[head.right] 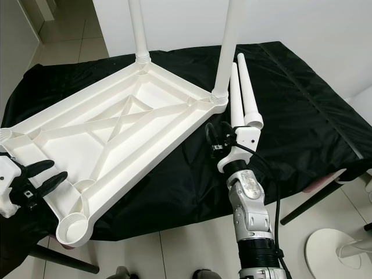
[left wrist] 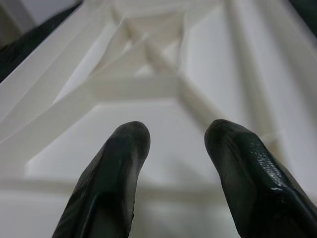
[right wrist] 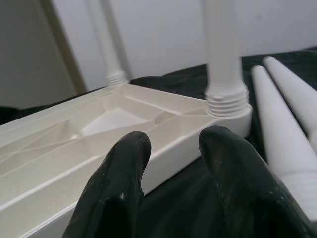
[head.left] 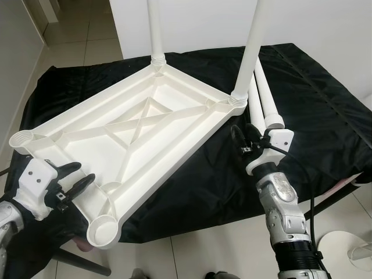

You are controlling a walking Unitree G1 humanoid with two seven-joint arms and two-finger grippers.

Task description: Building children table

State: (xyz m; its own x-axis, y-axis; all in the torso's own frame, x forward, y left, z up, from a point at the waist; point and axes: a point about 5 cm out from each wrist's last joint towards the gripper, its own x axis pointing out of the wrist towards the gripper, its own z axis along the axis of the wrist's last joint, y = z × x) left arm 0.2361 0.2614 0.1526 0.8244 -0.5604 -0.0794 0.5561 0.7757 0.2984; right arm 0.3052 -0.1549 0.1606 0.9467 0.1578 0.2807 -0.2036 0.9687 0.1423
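Both pairs of jaws stand spread with nothing between them. The left gripper (head.left: 78, 177) hovers at the near left edge of the tabletop (head.left: 125, 157), which lies upside down on a black cloth (head.left: 302, 116); its fingers (left wrist: 116, 178) point in over the ribbed underside, and in the left wrist view the crossed ribs (left wrist: 153, 64) run just ahead of the tips. An empty leg socket (head.left: 104, 228) sits just beside this gripper on the near corner, and another socket (head.left: 22, 139) sits at the far left corner, beyond the gripper.

The right gripper (head.left: 247, 138) hangs over the cloth just off the tabletop's right corner, apart from the plastic. Directly ahead of its fingers (right wrist: 225, 173) in the right wrist view stands a fitted leg (right wrist: 224, 49), upright in its threaded collar at that corner. A second fitted leg (head.left: 154, 29) stands upright at the far corner, well beyond the tips. Two loose legs (head.left: 263, 99) lie side by side on the cloth just to the right of the right gripper's fingers, with a narrow gap between them, their wide threaded ends nearest the wrist; whether the gripper's white housing touches them cannot be told.

The cloth covers a low stand over a pale tiled floor (head.left: 209, 244).
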